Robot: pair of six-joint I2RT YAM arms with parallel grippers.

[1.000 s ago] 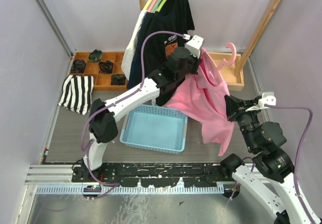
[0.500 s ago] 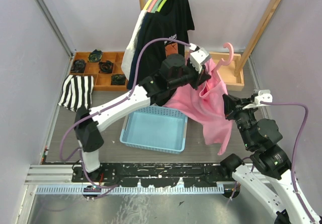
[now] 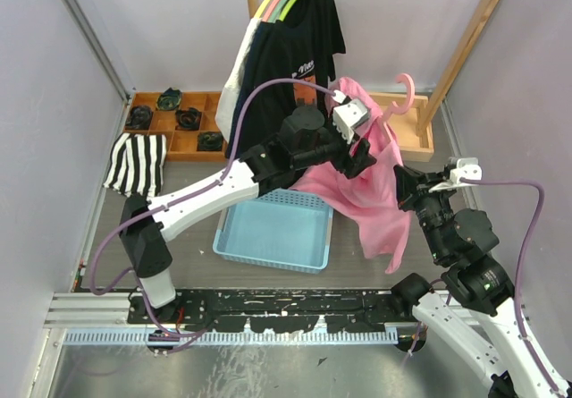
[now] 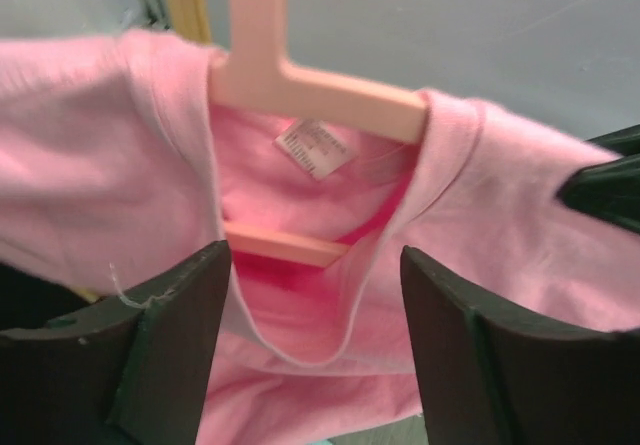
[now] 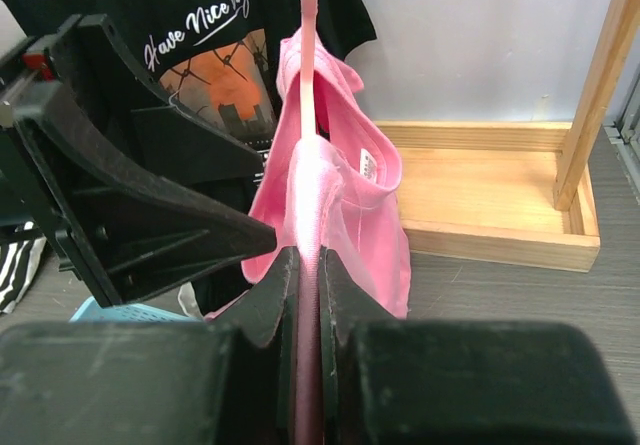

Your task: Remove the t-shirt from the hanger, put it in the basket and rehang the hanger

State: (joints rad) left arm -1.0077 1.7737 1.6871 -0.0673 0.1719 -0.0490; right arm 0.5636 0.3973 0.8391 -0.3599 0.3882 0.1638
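Right wrist view: the right claw (image 5: pixel 309 263) is pressed together on the pink hanger (image 5: pixel 308 55), which is seen edge-on, and it pinches the hanger where the pink t-shirt (image 5: pixel 345 195) hangs over it. In the top view the left claw (image 3: pixel 361 152) is beyond, at eleven o'clock from the right one. It is spread, with the collar just ahead between its fingers (image 4: pixel 170 345). The long axis of the hanger runs across this claw. I judge the left arm is nearer to pull the cloth off, toward the blue basket (image 3: pixel 275 230) at seven o'clock.

one pink t-shirt (image 3: pixel 368 194), one pink hanger (image 3: pixel 408 89), one blue basket (image 3: pixel 268 261)
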